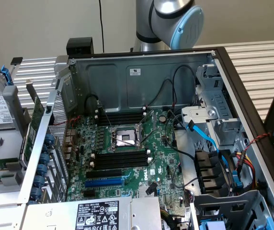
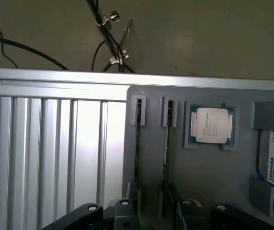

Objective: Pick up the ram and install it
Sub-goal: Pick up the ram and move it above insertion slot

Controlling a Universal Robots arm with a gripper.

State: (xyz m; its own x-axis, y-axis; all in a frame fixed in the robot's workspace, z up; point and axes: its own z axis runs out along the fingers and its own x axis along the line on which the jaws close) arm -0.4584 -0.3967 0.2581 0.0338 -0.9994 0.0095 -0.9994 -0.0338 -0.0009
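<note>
Over grey tray | gripper hovers, jaws apart; ram on edge

Soft, even indoor light fills the exterior view, and the open computer case casts mild shadow over its motherboard. In the wrist view the ribbed aluminium desk glares white, while the grey parts tray beside it lies dimmer.
</note>
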